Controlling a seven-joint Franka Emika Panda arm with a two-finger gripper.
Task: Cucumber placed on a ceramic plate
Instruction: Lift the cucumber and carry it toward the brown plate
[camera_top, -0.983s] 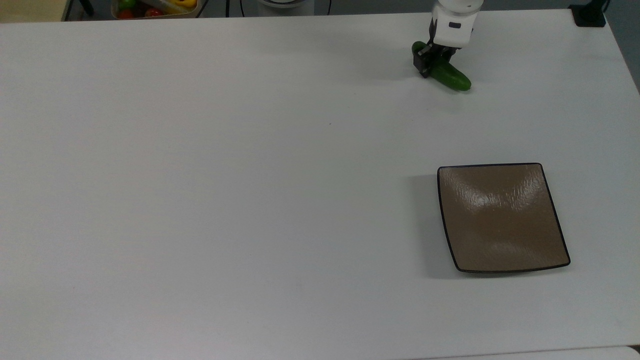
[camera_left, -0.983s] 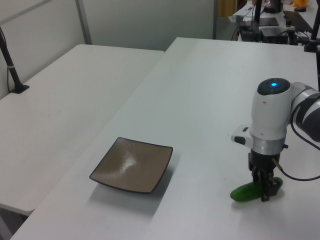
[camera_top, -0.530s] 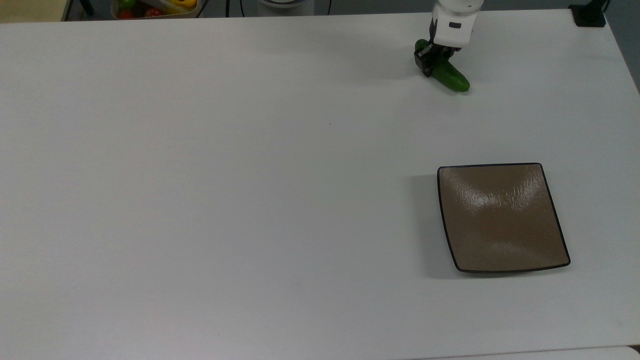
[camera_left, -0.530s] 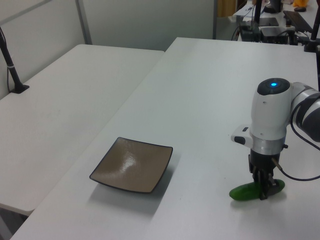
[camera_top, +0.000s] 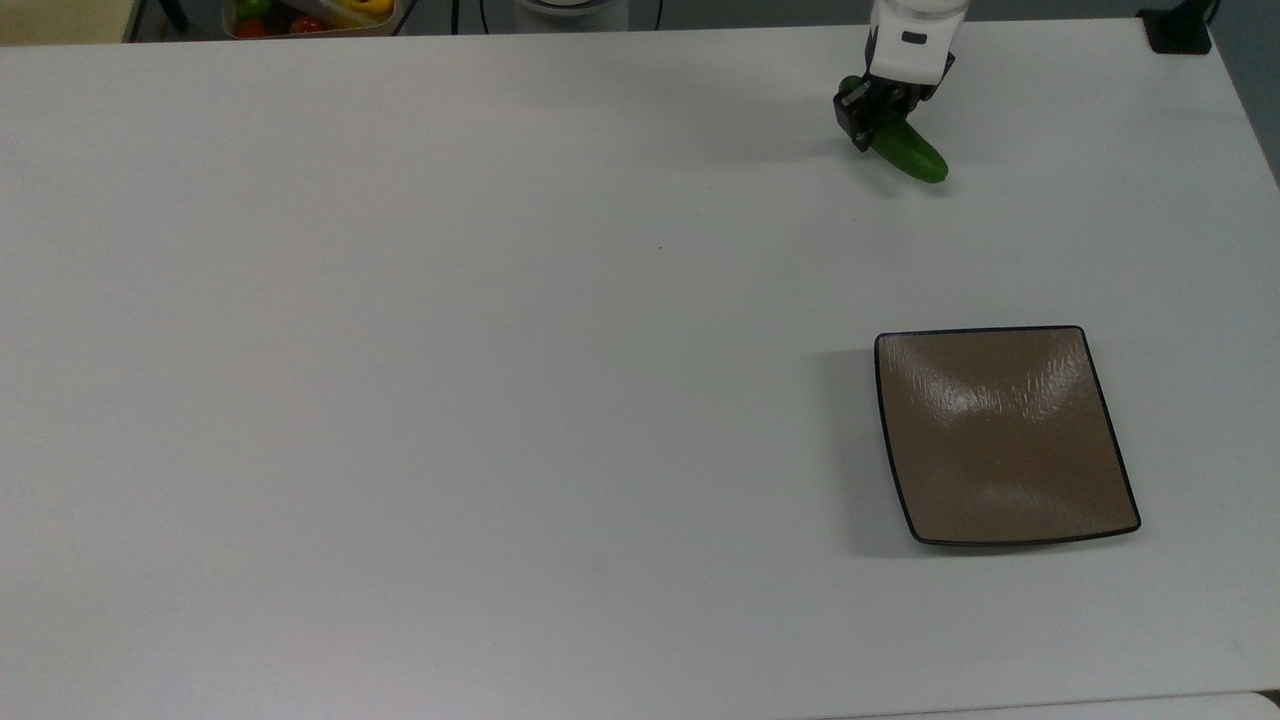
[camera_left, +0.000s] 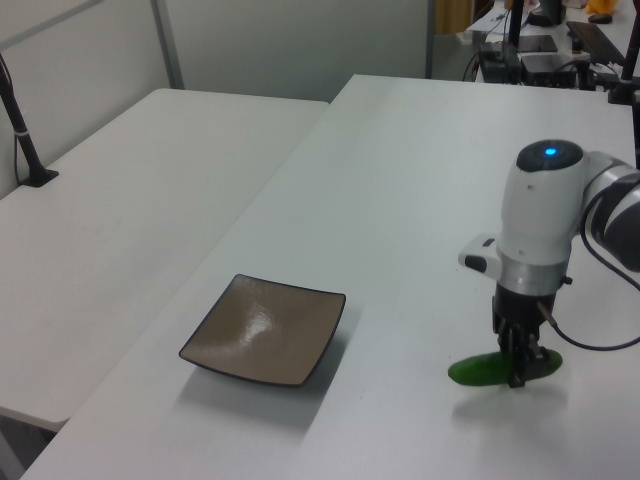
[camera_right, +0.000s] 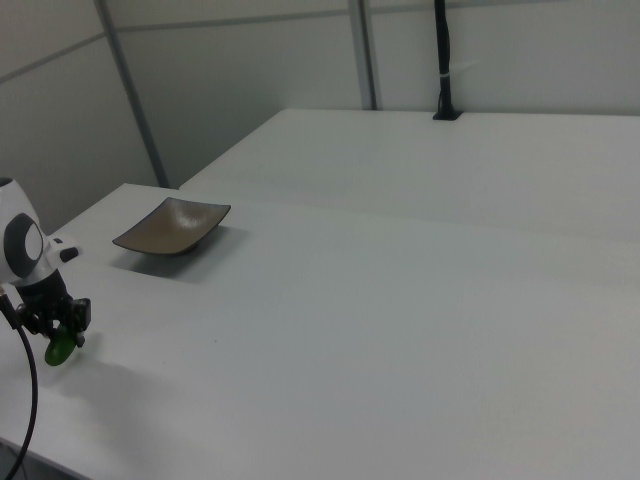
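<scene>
Since a second ago I have lifted the small dark green glossy cucumber (camera_left: 490, 369) just off the white table (camera_top: 500, 350) near its far edge, my gripper (camera_left: 519, 362) pinching it mid-length, its long axis level, the square brown ceramic plate (camera_top: 1005, 435) well apart toward the near edge.

- The gripper (camera_top: 868, 112) hid the middle of the cucumber (camera_top: 912, 156) in the top view, and the arm's white body (camera_top: 908, 40) was cut off by the top view's upper edge
- A bin of coloured items (camera_top: 310, 16) at the top view's upper edge was cut off, its contents too small to tell apart
- In the right view the cucumber (camera_right: 60, 347) was partly hidden by the gripper (camera_right: 62, 322)
- The arm (camera_left: 610, 215) ran off the left view's right edge
</scene>
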